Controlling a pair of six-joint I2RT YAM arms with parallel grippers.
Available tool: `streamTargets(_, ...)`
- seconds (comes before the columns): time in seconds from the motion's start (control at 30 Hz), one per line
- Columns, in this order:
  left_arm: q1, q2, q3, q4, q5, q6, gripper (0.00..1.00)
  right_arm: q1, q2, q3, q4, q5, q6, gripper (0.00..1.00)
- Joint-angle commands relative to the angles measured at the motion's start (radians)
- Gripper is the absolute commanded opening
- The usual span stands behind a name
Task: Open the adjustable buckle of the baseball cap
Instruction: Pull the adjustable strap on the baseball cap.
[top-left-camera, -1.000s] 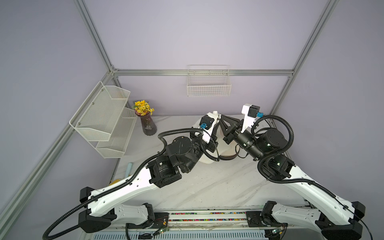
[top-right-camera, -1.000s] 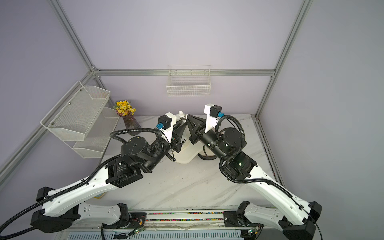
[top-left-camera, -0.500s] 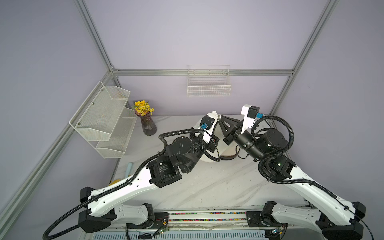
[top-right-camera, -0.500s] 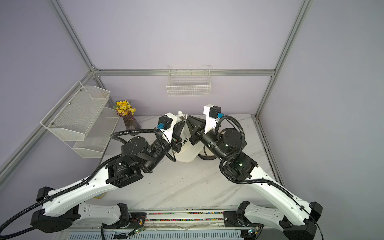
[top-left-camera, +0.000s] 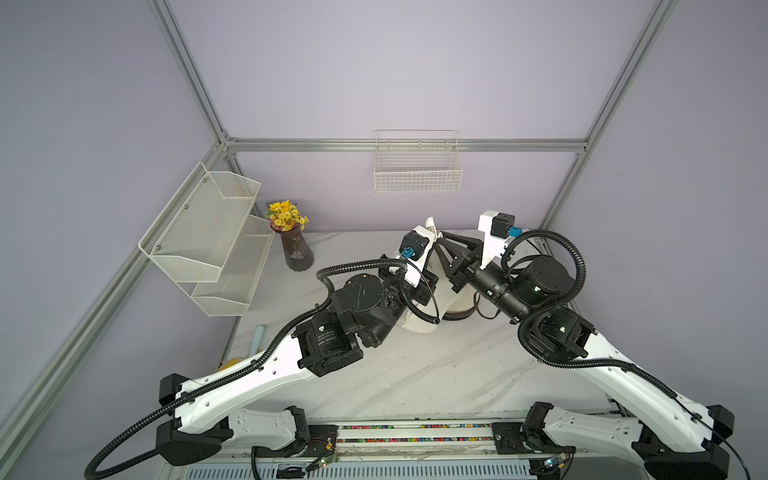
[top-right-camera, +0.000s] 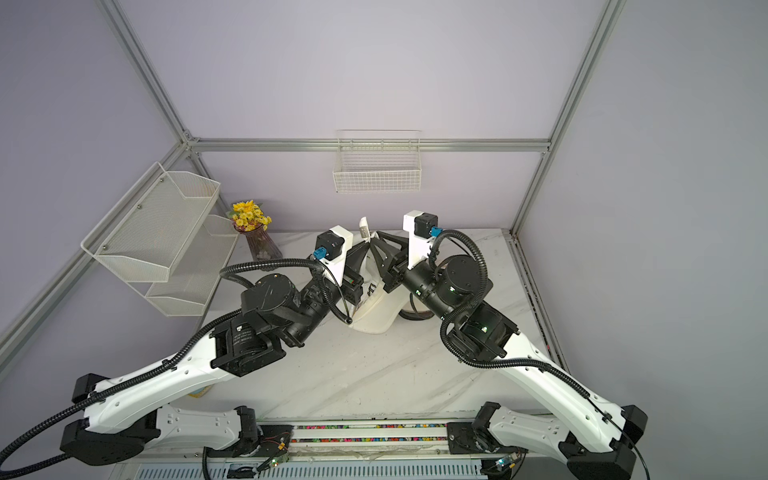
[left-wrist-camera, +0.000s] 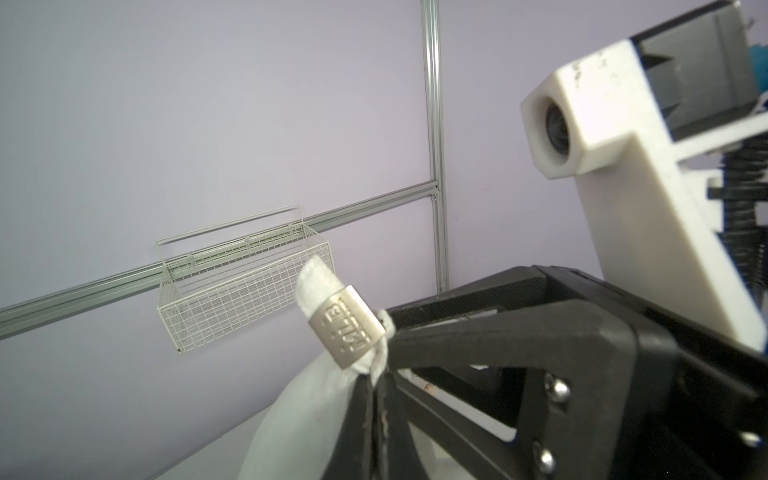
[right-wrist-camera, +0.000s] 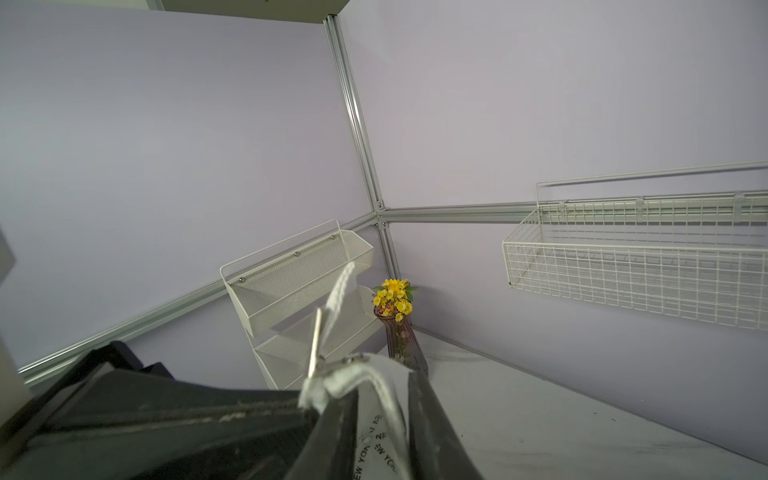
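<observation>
Lilac walls | left gripper pinches strap; right gripper parted — buckle face: left wrist only

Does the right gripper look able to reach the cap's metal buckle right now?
Probably yes. The metal buckle stands exposed above the left gripper, which is shut on the strap just below it; the right gripper, jaws open, sits right beside it with nothing between.

Two robot arms, two wrist cameras, one white baseball cap, one silver metal buckle, one white strap end, one wall-hung wire basket, one two-tier mesh shelf, one ribbed glass vase, one bunch of yellow flowers, one marble tabletop.
</observation>
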Motion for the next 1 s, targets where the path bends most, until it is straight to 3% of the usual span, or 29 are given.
streamTargets(0.0, -0.003, -0.017, -0.002, 0.031, 0.009, 0.013, 0.0, 0.012, 0.0, 0.039, 0.002, -0.051, -0.021, 0.26)
streamTargets(0.07, -0.002, -0.022, -0.006, 0.028, 0.017, 0.008, 0.0, 0.012, 0.005, 0.044, 0.005, -0.052, -0.025, 0.22)
streamTargets(0.2, -0.004, -0.026, -0.01, 0.013, 0.045, -0.012, 0.0, 0.012, 0.01, 0.045, 0.017, -0.055, -0.032, 0.0)
streamTargets(0.97, -0.012, -0.068, -0.078, -0.05, 0.088, -0.099, 0.0, 0.012, 0.096, 0.216, 0.084, -0.002, -0.132, 0.0)
